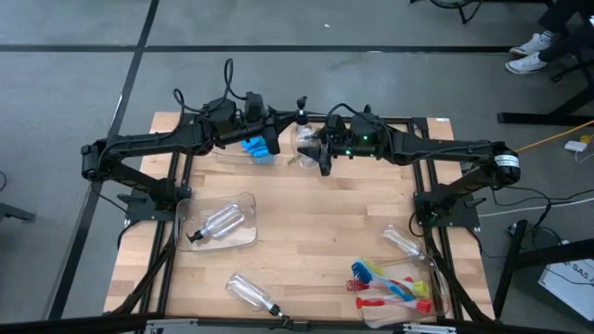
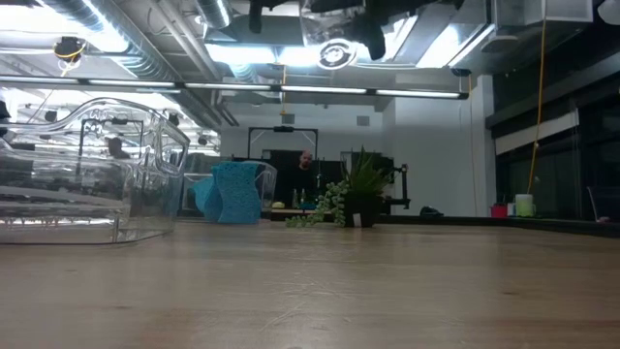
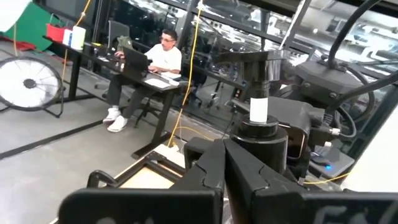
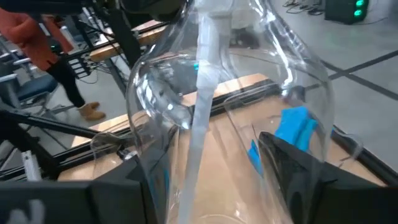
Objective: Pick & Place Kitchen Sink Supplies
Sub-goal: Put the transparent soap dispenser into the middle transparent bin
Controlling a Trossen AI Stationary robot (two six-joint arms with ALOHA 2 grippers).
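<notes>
Right gripper (image 1: 314,148) clamped on clear pump bottle (image 1: 304,137), held aloft above table's (image 1: 316,232) far edge. Left gripper (image 1: 272,130) pinched shut beside its black pump top (image 3: 264,67). Blue sponge (image 1: 258,148) by far edge; brushes (image 1: 390,286) in bin (image 1: 442,299) at near right corner.

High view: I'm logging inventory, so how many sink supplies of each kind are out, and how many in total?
Pump bottles: 4
Sponge: 1
Brushes: 3
Total: 8
</notes>
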